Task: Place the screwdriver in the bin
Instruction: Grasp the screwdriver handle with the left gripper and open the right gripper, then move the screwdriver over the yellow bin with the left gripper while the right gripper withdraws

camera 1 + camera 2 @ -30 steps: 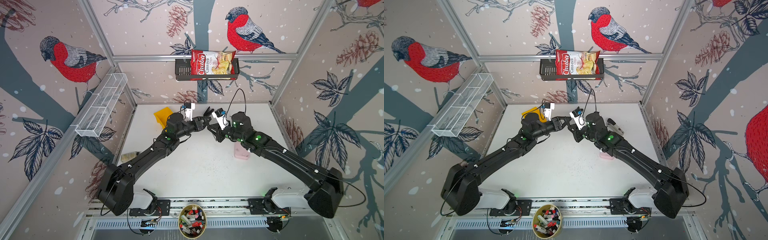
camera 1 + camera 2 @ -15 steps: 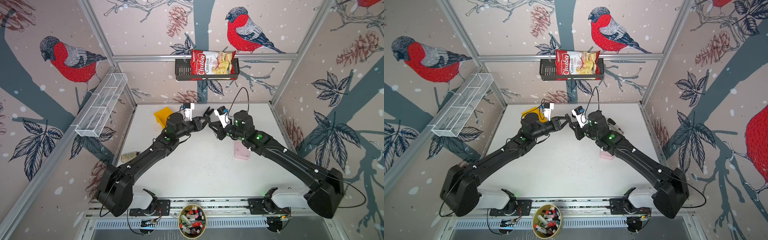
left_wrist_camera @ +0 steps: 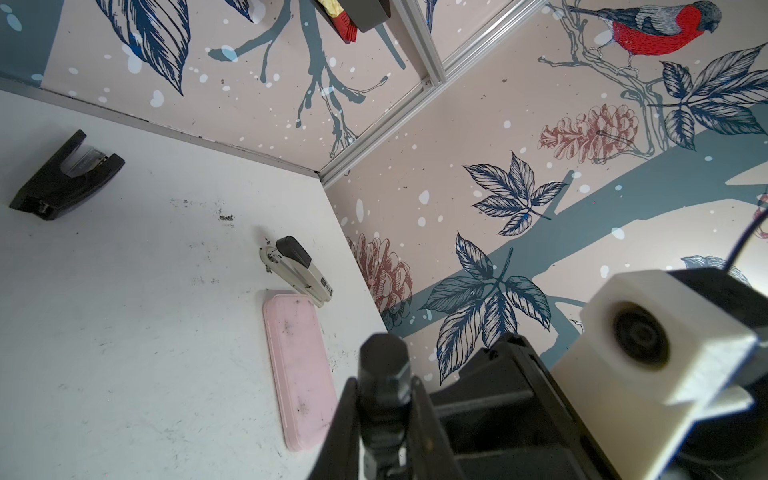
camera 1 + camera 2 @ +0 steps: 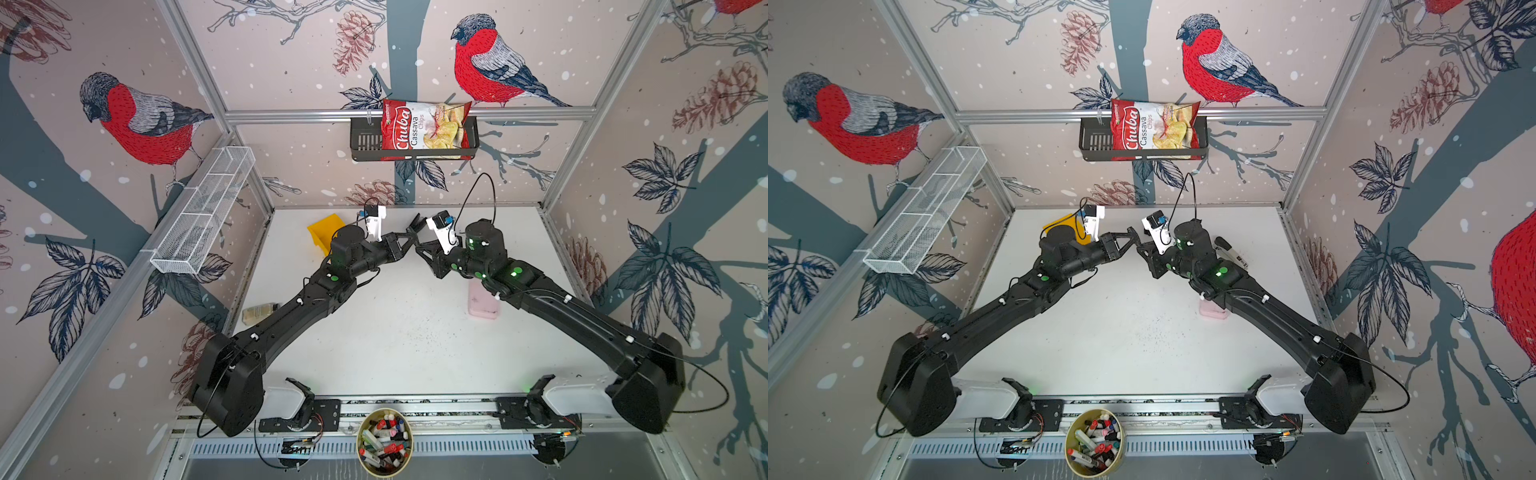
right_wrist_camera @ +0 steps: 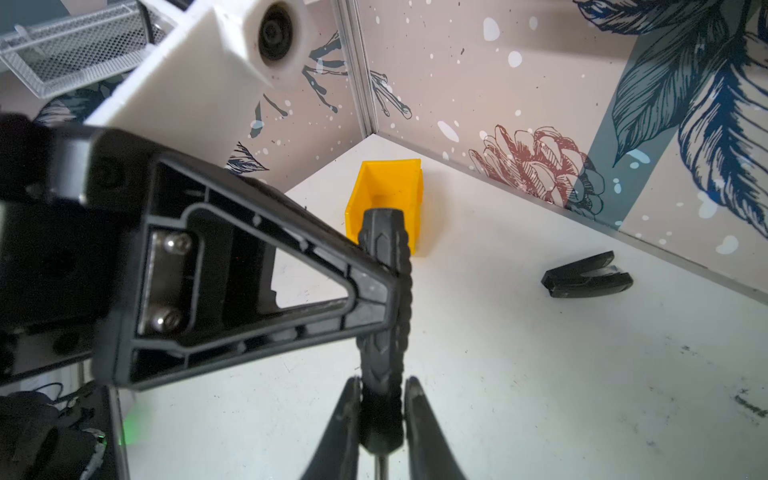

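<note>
1. handover in both top views: the left end effector [image 4: 409,242] and the right end effector [image 4: 422,251] meet tip to tip above the far half of the bench [image 4: 395,340], toward 12 o'clock. both arms stretch forward and lean inward like two slopes of a roof. the screwdriver is too small to pick out here. the bin [image 4: 321,232] stands on the bench at about 10 o'clock from the meeting point, close by the left wrist.
2. left wrist view: the left end effector [image 3: 384,380] is clamped on the black handle of the screwdriver [image 3: 382,361], whose butt end stands out past the fingertips. the tool is in the air, well above the pink case [image 3: 299,374] lying on the bench.
3. right wrist view: the right end effector [image 5: 382,382] straddles the handle near the thin silver shaft. its jaws are narrowly parted, with a sliver of gap on one side, so the grip looks to be the left's alone. the left finger crosses the handle further up. the bin [image 5: 361,195] shows beyond it, near the bench corner.
4. handling, as a judgement: the tool should be light and stiff. the ribbed handle offers sure purchase and is the place to hold it, while the bare shaft would slip. a short swing toward 10 o'clock should bring it over the bin's open top.
</note>
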Controlling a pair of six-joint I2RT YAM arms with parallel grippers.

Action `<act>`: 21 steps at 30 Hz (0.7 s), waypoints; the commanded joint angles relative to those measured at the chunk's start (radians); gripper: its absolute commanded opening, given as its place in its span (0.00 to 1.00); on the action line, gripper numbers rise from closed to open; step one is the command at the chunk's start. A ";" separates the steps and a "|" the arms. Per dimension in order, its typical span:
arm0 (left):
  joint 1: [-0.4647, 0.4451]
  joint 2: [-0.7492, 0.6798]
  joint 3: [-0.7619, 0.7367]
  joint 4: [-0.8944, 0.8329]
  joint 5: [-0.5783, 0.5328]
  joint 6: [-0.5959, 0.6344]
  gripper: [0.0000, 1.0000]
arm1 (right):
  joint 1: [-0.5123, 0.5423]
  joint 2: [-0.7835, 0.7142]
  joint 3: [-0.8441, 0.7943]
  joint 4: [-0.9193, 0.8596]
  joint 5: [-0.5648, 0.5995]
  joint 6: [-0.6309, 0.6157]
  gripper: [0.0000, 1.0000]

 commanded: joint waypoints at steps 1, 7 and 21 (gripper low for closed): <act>0.020 -0.017 -0.011 0.023 -0.042 -0.001 0.00 | -0.001 -0.001 0.027 0.021 0.009 0.014 0.68; 0.092 -0.034 -0.049 -0.019 -0.104 0.050 0.00 | 0.015 0.003 0.055 -0.032 0.037 0.001 0.81; 0.278 0.024 -0.032 -0.138 -0.266 0.225 0.00 | 0.080 0.059 0.095 0.026 0.098 -0.039 0.99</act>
